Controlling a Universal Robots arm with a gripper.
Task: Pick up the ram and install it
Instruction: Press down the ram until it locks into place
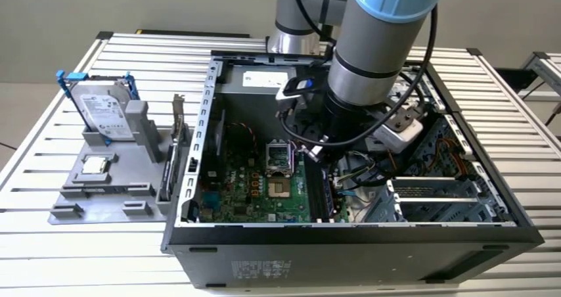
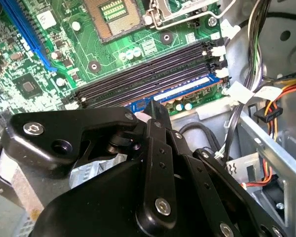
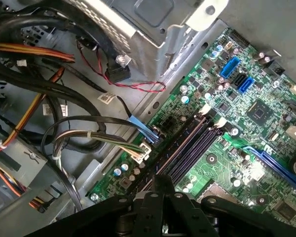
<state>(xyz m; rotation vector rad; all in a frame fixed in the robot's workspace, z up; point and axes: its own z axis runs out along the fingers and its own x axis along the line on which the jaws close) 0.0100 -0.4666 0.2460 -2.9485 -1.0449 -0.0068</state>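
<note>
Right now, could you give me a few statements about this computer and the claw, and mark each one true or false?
1. The claw is inside the open computer case. True.
2. The hard drive lies flat inside the case. False: it stands upright on the grey tray outside.
3. The CPU chip lies on the grey tray. True.
4. The claw is above the grey tray. False: it is above the motherboard's memory slots.

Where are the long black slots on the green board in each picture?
Exterior view: the long black slots lie on the green board's side toward the exterior view's right, below the arm.
Second wrist view: the slots lie beside the square CPU socket.
First wrist view: the slots lie between socket and cables.
Shared landmark: the CPU socket.
</note>
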